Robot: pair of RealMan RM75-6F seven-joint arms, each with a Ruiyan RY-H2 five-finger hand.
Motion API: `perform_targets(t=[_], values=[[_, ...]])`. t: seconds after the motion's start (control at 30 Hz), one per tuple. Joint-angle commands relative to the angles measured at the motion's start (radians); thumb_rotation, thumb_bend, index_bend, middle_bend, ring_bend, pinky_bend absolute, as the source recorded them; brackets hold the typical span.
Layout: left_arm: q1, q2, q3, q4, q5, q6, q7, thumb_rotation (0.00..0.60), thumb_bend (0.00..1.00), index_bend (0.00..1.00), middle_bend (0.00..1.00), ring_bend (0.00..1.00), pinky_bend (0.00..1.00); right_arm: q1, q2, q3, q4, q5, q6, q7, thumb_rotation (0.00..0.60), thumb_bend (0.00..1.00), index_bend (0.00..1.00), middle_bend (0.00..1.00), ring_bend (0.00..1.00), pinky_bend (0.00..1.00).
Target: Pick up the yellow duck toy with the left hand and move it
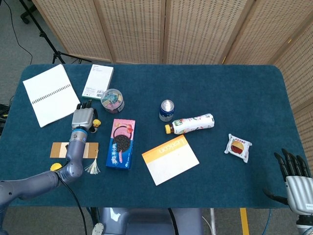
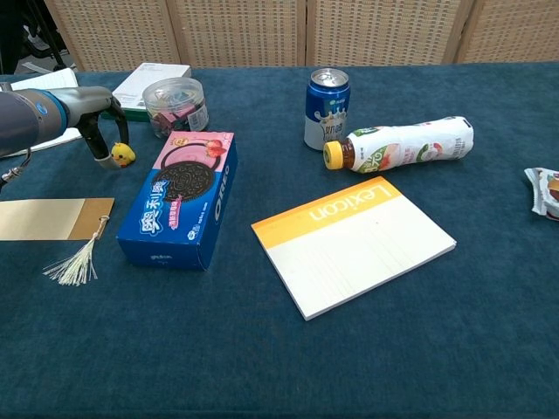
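left hand (image 2: pixel 103 122) arched over yellow duck toy (image 2: pixel 123 154), cookie box (image 2: pixel 182 197) just beside

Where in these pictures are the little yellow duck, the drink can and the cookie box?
yellow duck toy (image 2: pixel 123 154), chest view, on its body.
drink can (image 2: pixel 327 110), chest view, on the printed side wall.
cookie box (image 2: pixel 182 197), chest view, on the top face by the cookie picture.
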Motion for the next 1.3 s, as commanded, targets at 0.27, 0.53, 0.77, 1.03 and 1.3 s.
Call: perform_targets(t=[0.27,0.53,0.77,1.03,1.3], values=[[0.003,-0.004,-0.003,0.006,0.008,0.006,0.007,0.6,0.23,0.49,0.0,0.0,0.0,0.0,0.0,-0.001,0.0,-0.001,-0.001,-0.003,0.6,0.0,0.03,0.0,0.0,0.0],[0.006,-0.012,-0.003,0.015,0.012,0.007,0.015,0.6,0.25,0.52,0.0,0.0,0.0,0.0,0.0,-0.002,0.0,-0.003,0.001,-0.001,0.6,0.0,0.03,0.0,0.0,0.0],[0.011,-0.011,-0.007,0.013,0.019,0.01,0.014,0.6,0.26,0.53,0.0,0.0,0.0,0.0,-0.001,-0.002,0.001,-0.003,0.001,-0.001,0.6,0.0,0.03,0.0,0.0,0.0],[0.018,0.01,-0.014,-0.012,0.03,0.024,0.013,0.6,0.26,0.54,0.0,0.0,0.0,0.0,-0.002,-0.002,0.001,-0.002,0.0,-0.004,0.6,0.0,0.03,0.0,0.0,0.0],[0.033,0.042,-0.013,-0.066,0.048,0.045,0.007,0.6,0.26,0.55,0.0,0.0,0.0,0.0,-0.003,-0.002,0.002,0.0,-0.002,-0.009,0.6,0.0,0.03,0.0,0.0,0.0]])
